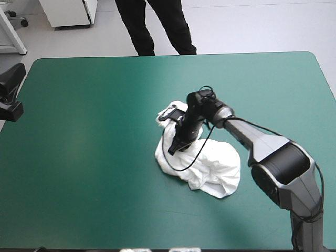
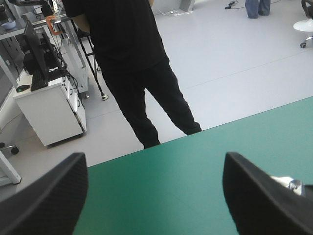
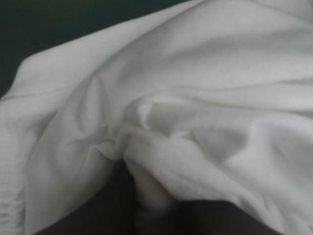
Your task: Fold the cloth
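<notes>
The white T-shirt (image 1: 210, 163) lies as a crumpled heap a little right of the table's middle. My right gripper (image 1: 174, 148) reaches down onto the heap's left side. In the right wrist view the T-shirt (image 3: 195, 73) fills nearly everything, and a pinched fold of it runs between the black fingers of the right gripper (image 3: 151, 200), which is shut on it. My left gripper (image 1: 10, 94) hangs raised at the table's left edge, far from the heap. In its own view the left gripper (image 2: 154, 166) is open, its fingers wide apart with nothing between them.
The teal-green cover (image 1: 79, 157) surrounds the heap on every side, with the widest stretch to its left. From the left wrist view the cover (image 2: 195, 176) runs to the table's far edge, with floor beyond.
</notes>
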